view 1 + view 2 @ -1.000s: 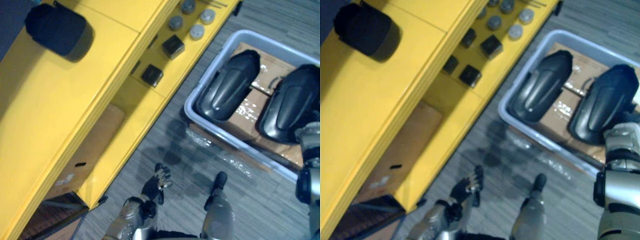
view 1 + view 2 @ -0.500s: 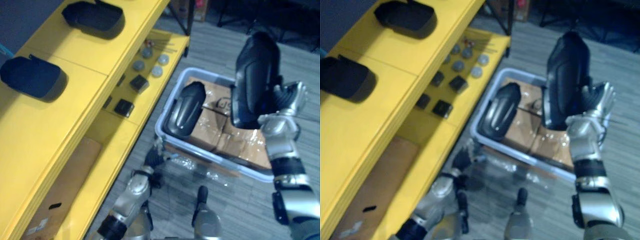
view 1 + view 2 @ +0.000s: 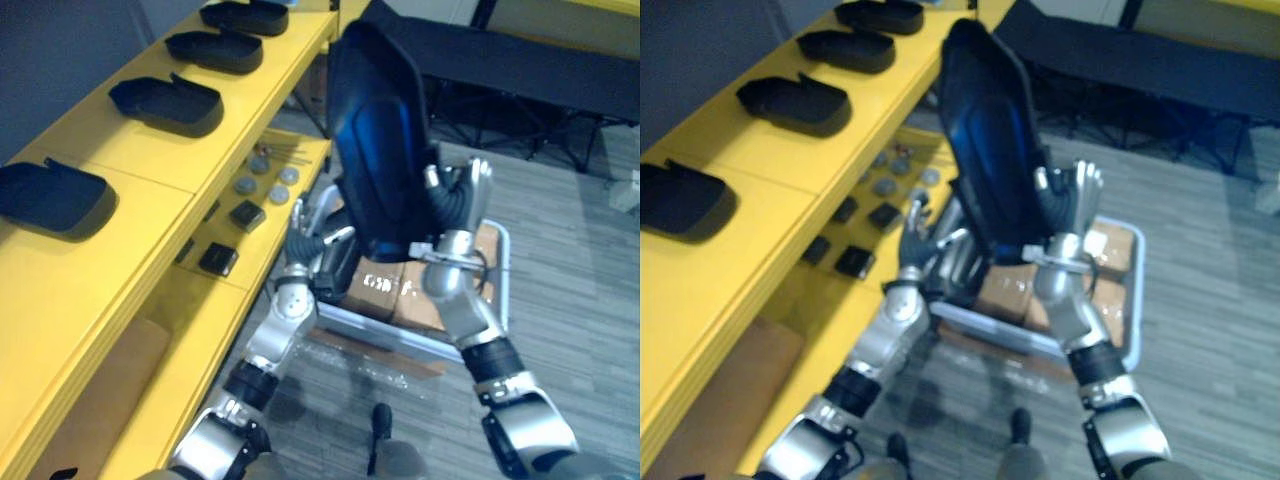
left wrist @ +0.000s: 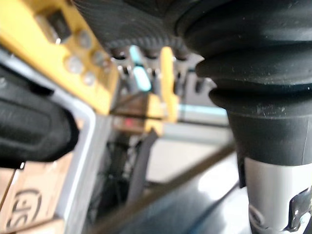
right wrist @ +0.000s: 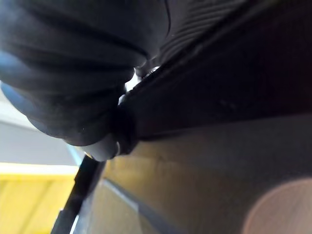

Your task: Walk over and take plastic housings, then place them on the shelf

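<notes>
A large black plastic housing stands upright in the air in front of me, above the grey bin. My right hand grips its lower right edge, fingers pointing up behind it. My left hand is open, its spread fingers just short of the housing's lower left edge. The yellow shelf runs along my left; its top board carries several black housings, such as the nearest one and the one behind it. Another housing lies in the bin in the left wrist view.
Cardboard boxes line the bin. The shelf's lower board holds small black blocks and grey discs. A cardboard box sits under the shelf. A black folding frame stands behind the bin.
The right hand has raised the housing higher and swung it left, toward the shelf. The left hand has come up from low down to just short of its edge. The camera has tilted up.
</notes>
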Robot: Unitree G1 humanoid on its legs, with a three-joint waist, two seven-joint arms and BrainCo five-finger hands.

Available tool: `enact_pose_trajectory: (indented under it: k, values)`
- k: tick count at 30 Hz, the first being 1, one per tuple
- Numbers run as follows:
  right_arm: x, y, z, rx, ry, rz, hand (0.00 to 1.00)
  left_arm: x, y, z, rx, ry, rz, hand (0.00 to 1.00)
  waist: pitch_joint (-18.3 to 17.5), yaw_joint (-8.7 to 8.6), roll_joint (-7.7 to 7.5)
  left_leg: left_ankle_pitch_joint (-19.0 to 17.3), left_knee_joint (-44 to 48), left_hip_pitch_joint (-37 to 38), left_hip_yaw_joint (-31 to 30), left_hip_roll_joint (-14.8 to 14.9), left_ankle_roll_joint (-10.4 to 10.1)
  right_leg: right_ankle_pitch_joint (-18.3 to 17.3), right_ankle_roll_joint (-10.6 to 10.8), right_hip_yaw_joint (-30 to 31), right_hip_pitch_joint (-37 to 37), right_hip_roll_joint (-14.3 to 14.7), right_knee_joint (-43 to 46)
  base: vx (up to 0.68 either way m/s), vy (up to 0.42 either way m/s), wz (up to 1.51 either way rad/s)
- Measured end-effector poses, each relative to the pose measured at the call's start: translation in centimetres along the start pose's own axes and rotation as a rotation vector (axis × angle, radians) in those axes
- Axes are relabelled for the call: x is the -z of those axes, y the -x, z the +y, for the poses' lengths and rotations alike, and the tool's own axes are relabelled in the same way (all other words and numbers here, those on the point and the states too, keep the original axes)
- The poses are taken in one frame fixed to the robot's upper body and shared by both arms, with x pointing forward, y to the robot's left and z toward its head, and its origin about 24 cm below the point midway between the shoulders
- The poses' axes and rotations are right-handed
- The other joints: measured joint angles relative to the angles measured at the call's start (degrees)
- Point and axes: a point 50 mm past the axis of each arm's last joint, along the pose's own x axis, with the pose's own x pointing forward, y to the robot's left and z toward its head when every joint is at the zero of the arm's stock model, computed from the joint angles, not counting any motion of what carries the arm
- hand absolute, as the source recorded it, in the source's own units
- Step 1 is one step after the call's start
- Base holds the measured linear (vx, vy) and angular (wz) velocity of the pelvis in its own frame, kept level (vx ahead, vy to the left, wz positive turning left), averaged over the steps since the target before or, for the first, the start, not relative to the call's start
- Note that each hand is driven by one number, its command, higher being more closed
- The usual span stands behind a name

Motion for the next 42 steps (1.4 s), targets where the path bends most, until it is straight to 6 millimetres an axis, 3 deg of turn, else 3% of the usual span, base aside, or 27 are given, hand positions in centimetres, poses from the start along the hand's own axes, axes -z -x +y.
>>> enact_pose_trajectory:
  k: [6,12,16,17,26,31,37,38,42]
  values:
    - [-1.4,1.2,1.7,-0.065,-0.046,-0.046,1.0,0.8,0.5,-1.3,0.091,0.056,0.052,0.0,-0.4,0.27,-0.54,0.0,0.3,0.1,-0.2,-0.3,0.0,0.4,0.3,-0.2,0.3,-0.4,0.0,-0.01,0.002,0.01]
    - [-1.2,1.6,1.9,-0.045,-0.061,-0.036,1.0,1.4,0.7,-1.6,0.112,0.039,0.076,0.0,-0.6,0.47,-0.49,0.0,0.8,0.4,-0.3,-0.3,0.1,0.2,0.2,-0.4,0.8,-0.4,-0.1,-0.03,0.004,0.0]
    - [-0.6,3.1,2.2,-0.085,-0.074,0.0,1.0,2.7,1.3,-1.5,0.101,0.02,0.115,0.0,-2.8,0.53,0.17,0.0,0.7,0.4,-0.5,-0.2,0.0,0.1,0.1,-0.7,0.8,-0.4,-0.2,0.0,0.003,0.02]
    - [-0.5,3.4,2.2,-0.09,-0.09,0.006,1.0,2.8,1.3,-1.4,0.093,0.024,0.11,1.0,-2.9,0.56,0.22,0.0,0.7,0.4,-0.5,-0.2,0.0,0.1,0.1,-0.7,0.9,-0.4,-0.1,0.0,0.0,0.0]
    - [0.2,6.5,2.6,-0.13,-0.155,0.117,1.0,1.5,1.4,-0.6,0.017,0.32,0.013,1.0,-3.4,0.63,-0.15,-0.1,0.6,0.9,-0.3,-0.1,0.0,-0.1,-0.1,-0.8,1.0,-0.3,-0.6,0.0,0.0,0.0]
    - [-0.7,6.5,2.6,-0.126,-0.195,0.098,1.0,1.7,1.3,-0.4,-0.003,0.445,0.057,1.0,-3.8,-0.3,-0.71,-0.1,0.6,1.0,-0.2,-0.1,-0.1,-0.1,-0.2,-0.8,1.1,-0.3,-0.6,0.0,0.0,0.0]
    - [-0.7,6.8,2.4,-0.123,-0.203,0.099,1.0,1.8,1.3,-0.6,0.018,0.465,0.078,1.0,-3.9,-0.45,-0.83,-0.2,0.7,1.0,-0.1,0.0,-0.1,-0.1,-0.3,-0.8,1.1,-0.3,-0.6,0.0,0.0,0.0]
    - [-0.6,6.9,2.4,-0.123,-0.202,0.105,0.0,1.9,1.3,-0.6,0.02,0.462,0.084,1.0,-3.9,-0.45,-0.85,-0.2,0.7,1.0,-0.1,0.0,-0.1,-0.1,-0.3,-0.8,1.1,-0.3,-0.6,0.0,0.0,0.0]
    - [-0.3,7.5,2.2,-0.123,-0.232,0.134,0.0,2.2,1.3,-0.8,0.034,0.435,0.115,1.0,-3.9,-0.47,-0.87,-0.2,0.7,1.0,-0.1,0.1,-0.2,-0.1,-0.3,-0.8,1.1,-0.2,-0.6,0.0,0.0,0.0]
